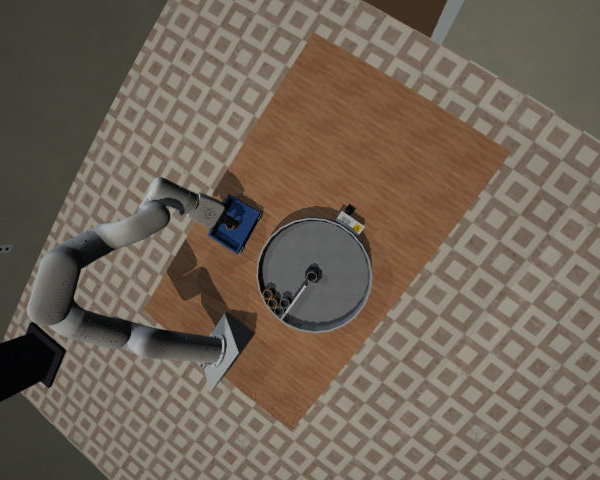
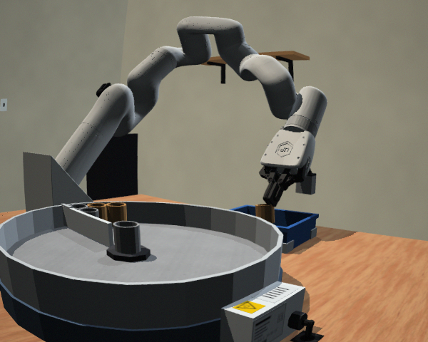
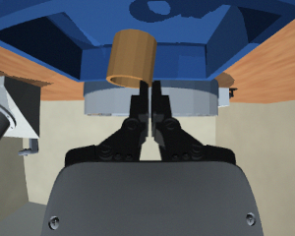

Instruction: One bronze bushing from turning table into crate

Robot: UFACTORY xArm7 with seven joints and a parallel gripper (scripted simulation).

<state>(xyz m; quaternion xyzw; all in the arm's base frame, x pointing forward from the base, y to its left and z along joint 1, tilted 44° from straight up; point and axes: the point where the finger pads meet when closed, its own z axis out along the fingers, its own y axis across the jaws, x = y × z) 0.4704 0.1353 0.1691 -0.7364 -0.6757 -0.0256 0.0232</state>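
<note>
My gripper (image 2: 271,201) is shut on the wall of one bronze bushing (image 2: 265,212), pinching its rim. It holds the bushing upright over the open blue crate (image 2: 284,221), with the lower end down at about rim height. In the wrist view the bushing (image 3: 131,58) hangs from the fingertips in front of the crate's inside (image 3: 147,14). From above, the gripper (image 1: 229,221) is over the crate (image 1: 240,223). On the grey turning table (image 2: 133,254) two bronze bushings (image 2: 110,211) and two grey bushings (image 2: 85,210) stand bunched against the diverter blade (image 2: 87,222).
The turning table has a raised rim and a dark hub (image 2: 128,241) at its middle. A control box (image 2: 262,313) with a yellow warning label sits at its edge. A grey wedge-shaped stand (image 2: 41,182) rises behind the table, by the arm's base. A wall shelf (image 2: 256,57) hangs behind.
</note>
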